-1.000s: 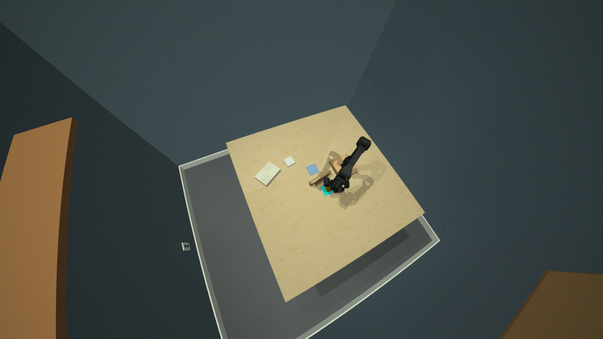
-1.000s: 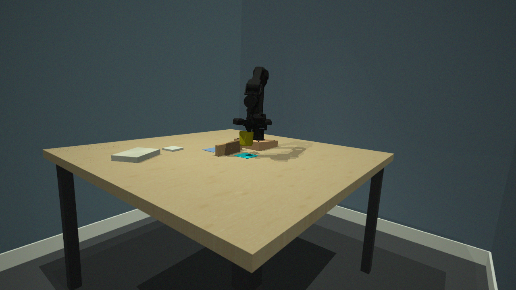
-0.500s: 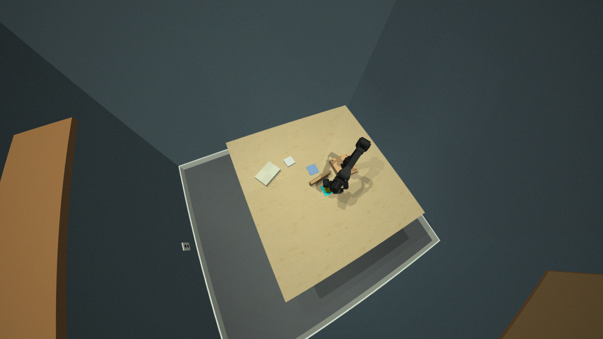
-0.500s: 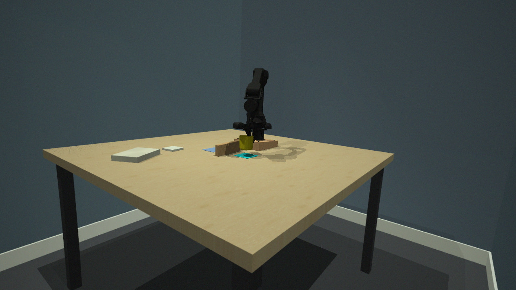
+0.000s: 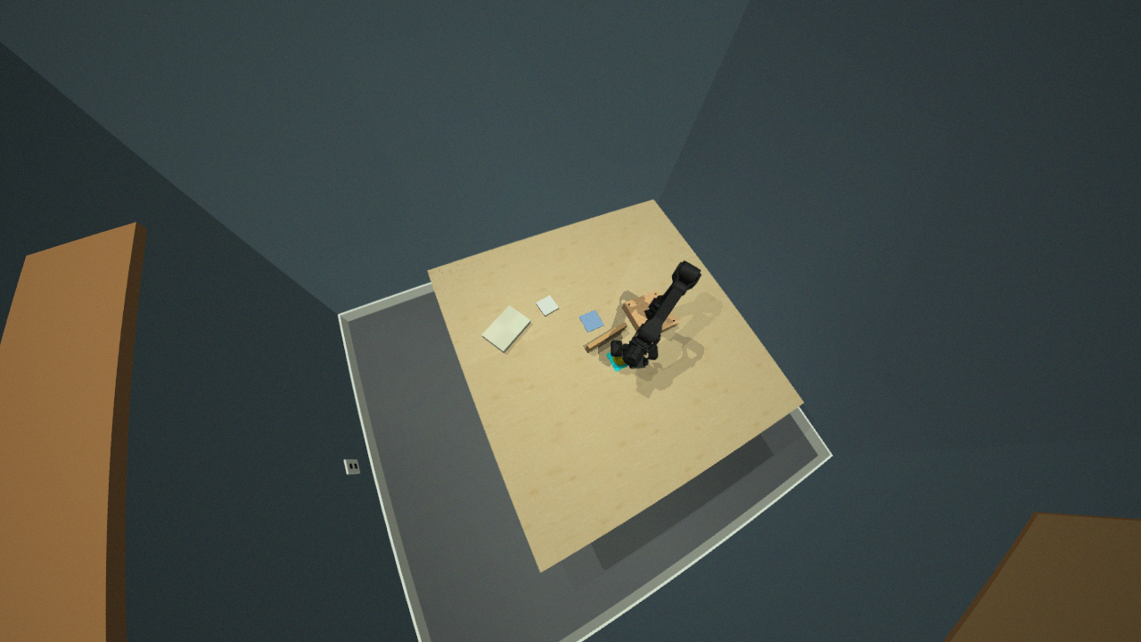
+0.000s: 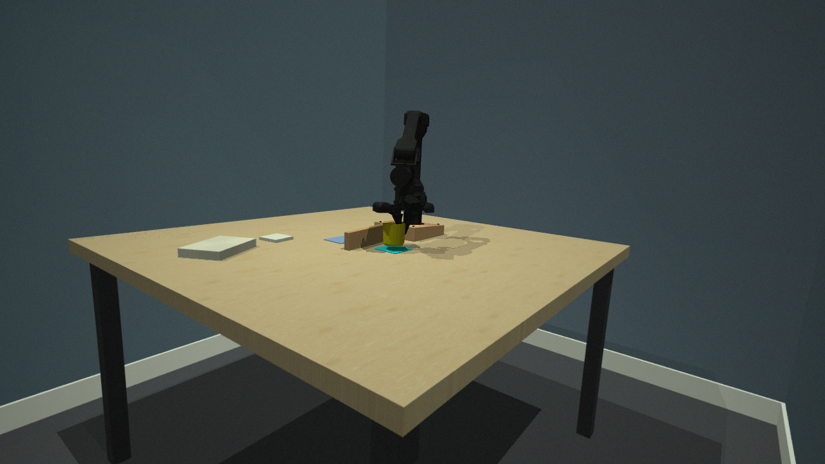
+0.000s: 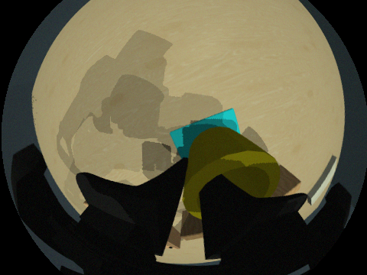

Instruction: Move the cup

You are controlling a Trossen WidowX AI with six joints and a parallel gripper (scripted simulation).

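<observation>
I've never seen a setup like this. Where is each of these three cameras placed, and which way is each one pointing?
Top: high overhead, tilted down at the square wooden table; the whole black arm shows.
Exterior: off one table corner, roughly level, facing the arm; the black gripper grips the yellow cup just above the teal square pad.
Wrist: on the arm, looking down past two black fingers pinching the cup's rim.
Shared: all three show the cup and teal pad; top and exterior also show the blue pad and wooden bar.
</observation>
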